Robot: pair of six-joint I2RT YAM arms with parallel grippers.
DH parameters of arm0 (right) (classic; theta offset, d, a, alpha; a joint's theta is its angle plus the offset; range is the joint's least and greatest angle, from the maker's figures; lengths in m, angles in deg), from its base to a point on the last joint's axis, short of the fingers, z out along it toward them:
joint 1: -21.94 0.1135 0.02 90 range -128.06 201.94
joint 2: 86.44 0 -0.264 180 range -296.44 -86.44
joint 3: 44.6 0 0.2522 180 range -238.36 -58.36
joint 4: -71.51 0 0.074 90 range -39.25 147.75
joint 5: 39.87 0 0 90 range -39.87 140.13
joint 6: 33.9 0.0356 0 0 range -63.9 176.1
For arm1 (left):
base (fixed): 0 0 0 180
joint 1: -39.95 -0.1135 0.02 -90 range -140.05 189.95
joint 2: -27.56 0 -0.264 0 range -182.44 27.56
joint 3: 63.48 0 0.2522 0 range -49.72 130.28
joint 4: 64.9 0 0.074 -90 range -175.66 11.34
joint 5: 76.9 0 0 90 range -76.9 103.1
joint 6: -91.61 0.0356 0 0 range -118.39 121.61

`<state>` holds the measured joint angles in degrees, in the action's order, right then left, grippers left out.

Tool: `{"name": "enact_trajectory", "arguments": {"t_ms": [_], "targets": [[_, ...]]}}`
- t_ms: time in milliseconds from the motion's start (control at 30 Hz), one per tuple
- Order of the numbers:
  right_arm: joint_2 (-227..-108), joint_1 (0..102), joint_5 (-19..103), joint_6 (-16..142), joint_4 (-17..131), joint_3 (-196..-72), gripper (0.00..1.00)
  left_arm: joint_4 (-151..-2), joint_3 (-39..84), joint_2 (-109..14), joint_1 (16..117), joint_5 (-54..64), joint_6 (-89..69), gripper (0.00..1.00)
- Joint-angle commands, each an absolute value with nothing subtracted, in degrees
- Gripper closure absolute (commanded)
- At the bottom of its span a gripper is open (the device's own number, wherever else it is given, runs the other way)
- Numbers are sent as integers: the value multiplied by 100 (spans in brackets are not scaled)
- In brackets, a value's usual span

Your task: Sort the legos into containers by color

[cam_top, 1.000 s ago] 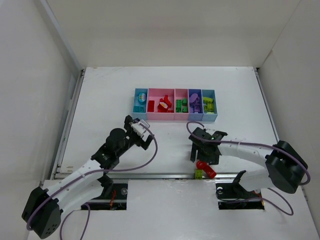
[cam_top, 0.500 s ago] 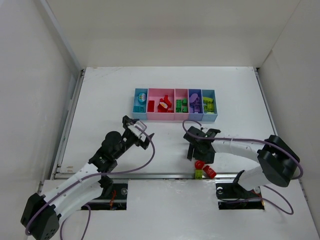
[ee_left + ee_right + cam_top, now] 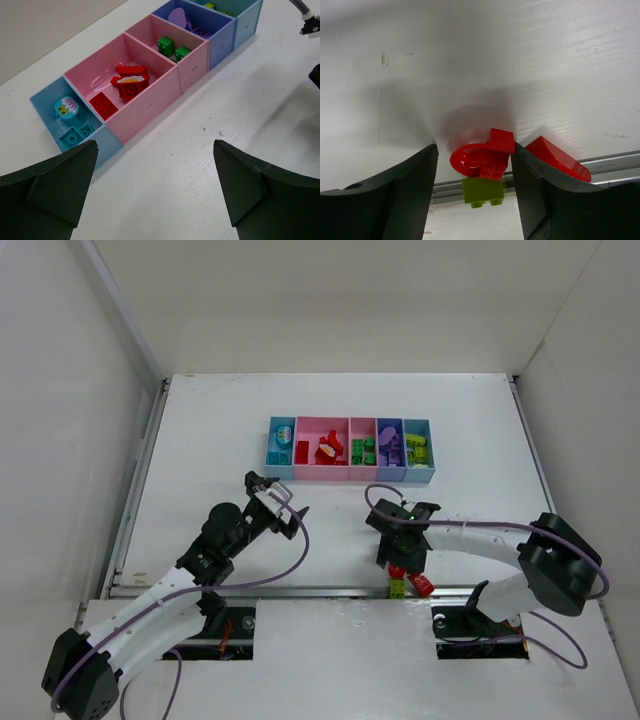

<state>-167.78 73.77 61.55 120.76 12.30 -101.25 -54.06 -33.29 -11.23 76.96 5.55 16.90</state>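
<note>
right gripper low over red curved lego. jaws parted just wider than piece, one at its 9, one at its 3. straddling it, looks like setup for pinch. small gap on 9 side, so not clamped yet imo.

yellow-green brick touching it at 6, red wedge just beside at 3. all crowded at near edge of surface by rail, hence tight spread i guess.

left gripper hovers, jaws wide, nothing held, facing containers at surface's 12. probably parked out of way.

reds already in wide pink bin, so likely destination.
</note>
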Motion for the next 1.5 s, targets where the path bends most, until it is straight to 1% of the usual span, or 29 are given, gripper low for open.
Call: {"name": "enact_trajectory", "arguments": {"t_ms": [0, 67, 100, 133, 167, 233, 367, 400, 433, 533, 633, 667, 733, 767, 800, 833, 900, 933, 1033, 1167, 1200, 1233, 1300, 1367, 1467], "targets": [[-16914, 7476, 6138, 12211, 1345, -10160, 36, -5150, -3381, -1024, 7686, 423, 1602, 0], [-16967, 7476, 6138, 12211, 1407, -10160, 41, -5150, -3381, -1024, 7686, 370, 1602, 0], [-16967, 7476, 6138, 12158, 1407, -10160, 48, -5150, -3381, -1024, 7686, 370, 1602, 0], [-16967, 7476, 6225, 12158, 1407, -10221, 48, -5150, -3381, -1024, 7686, 370, 1602, 0], [-16967, 7476, 6226, 12158, 1407, -10222, 55, -5150, -3381, -1024, 7686, 370, 1602, 0], [-16967, 7476, 6427, 12158, 1258, -10370, 62, -5150, -3381, -1024, 7686, 370, 1602, 0], [-16862, 7476, 6770, 11931, 1152, -10739, 69, -5150, -3381, -1085, 7581, 370, 1602, 0], [-16801, 7476, 6866, 11869, 1152, -10845, 73, -5150, -3381, -1085, 7520, 439, 1602, 0], [-16800, 7476, 7076, 11816, 1152, -10968, 75, -5150, -3381, -1085, 7458, 536, 1602, 0], [-16660, 7529, 7533, 11710, 1152, -11503, 77, -5037, -3381, -1085, 7388, 1019, 1602, 0], [-16738, 7529, 7938, 11245, 1484, -12197, 77, -4861, -3442, -1137, 7256, 1581, 1602, 0], [-16834, 7529, 8244, 11070, 1747, -12399, 77, -4791, -3443, -1138, 7203, 1757, 1602, 0], [-17326, 7529, 8579, 10648, 1889, -13137, 76, -4667, -3504, -1138, 7151, 2143, 1479, 0], [-17545, 7529, 8799, 10455, 1942, -13427, 76, -4667, -3504, -1190, 7150, 2145, 1479, 0], [-18061, 7442, 8801, 10227, 2004, -14047, 76, -4667, -3504, -1191, 7150, 2145, 1479, 0], [-18344, 7380, 8801, 9859, 2004, -14376, 76, -4667, -3504, -1191, 7098, 2145, 1479, 0], [-18907, 7153, 8801, 9715, 1874, -15026, 76, -4667, -3504, -1191, 7045, 2005, 1479, 0], [-19406, 7064, 8731, 9628, 1777, -15630, 76, -4667, -3504, -1191, 7045, 2005, 1479, 0], [-20128, 6748, 8354, 9223, 1776, -16458, 71, -4667, -3504, -1191, 6992, 2005, 1479, 0], [-20561, 6387, 7967, 9065, 1986, -16935, 56, -4667, -3504, -1191, 6869, 2005, 1479, 0], [-20614, 6317, 7827, 8934, 2056, -16937, 37, -4667, -3504, -1191, 6817, 2005, 1479, 0], [-20667, 6186, 7407, 8819, 2118, -17024, 25, -4667, -3504, -1191, 6816, 2005, 1479, 0], [-20772, 6106, 6957, 8469, 2180, -17112, 2, -4667, -3504, -1252, 6816, 1944, 1479, 0], [-20721, 6105, 6910, 8396, 2180, -17200, 0, -4667, -3504, -1252, 6763, 1882, 1479, 0], [-20151, 6210, 7157, 8317, 2180, -16771, 0, -4667, -3504, -1305, 6763, 1759, 1479, 0]]}}
